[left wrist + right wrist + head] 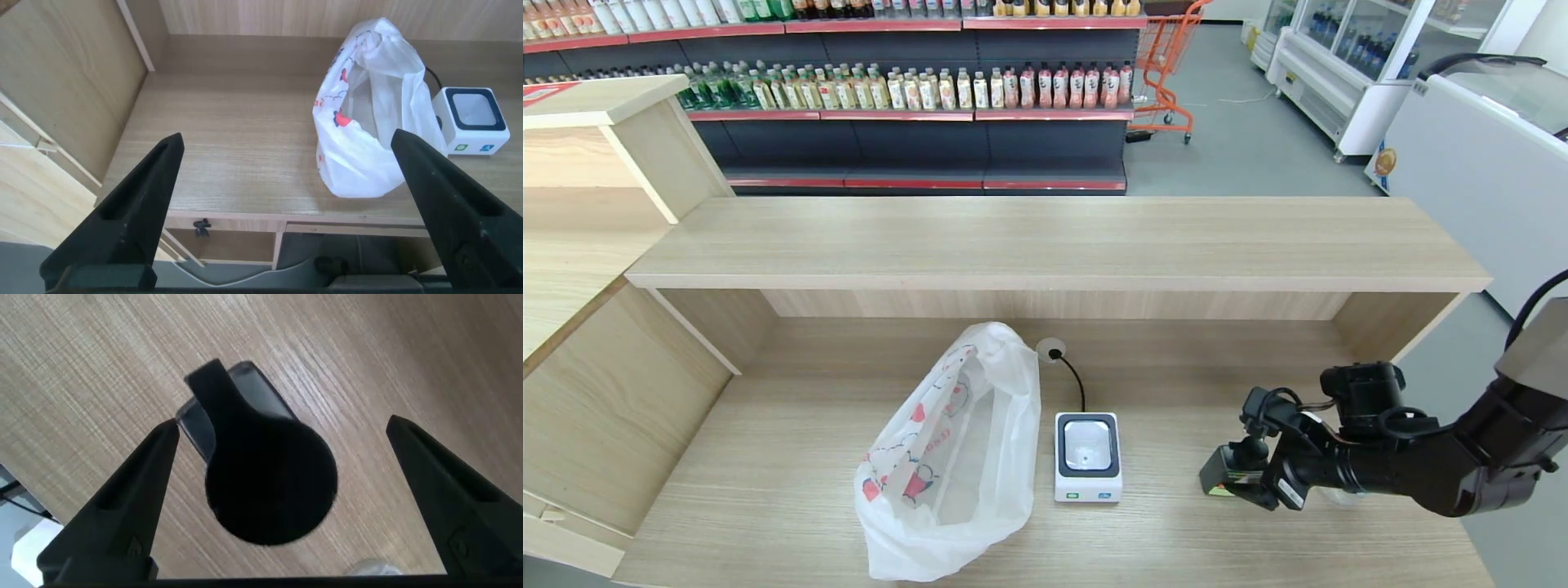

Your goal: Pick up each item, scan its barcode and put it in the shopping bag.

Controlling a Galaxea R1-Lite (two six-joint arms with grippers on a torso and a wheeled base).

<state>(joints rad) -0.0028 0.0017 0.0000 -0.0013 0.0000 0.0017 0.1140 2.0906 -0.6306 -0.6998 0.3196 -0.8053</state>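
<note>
Item (1222,477), small and dark with a bright label low on its side, is sitting on the right part of the counter (768,490), towards the near edge and well to the right of the scanner (1087,456). The right gripper (276,443) is hanging right at it with its fingers spread wide. In the right wrist view they are standing either side of the dark shape and touching neither side, so nothing is being gripped.

The step in hand is probably the pick-up, with scanning and bagging not yet done. The next move is likely calling for the fingers to close squarely on the item. It would then lift clear and travel left, with its barcode turned to the scanner's window. Where that barcode is lying cannot be told.

The shopping bag (947,457) is lying just left of the scanner, its mouth gaping upward. The left gripper (288,139) is hovering off the counter's near left edge, fingers wide apart and holding nothing.
</note>
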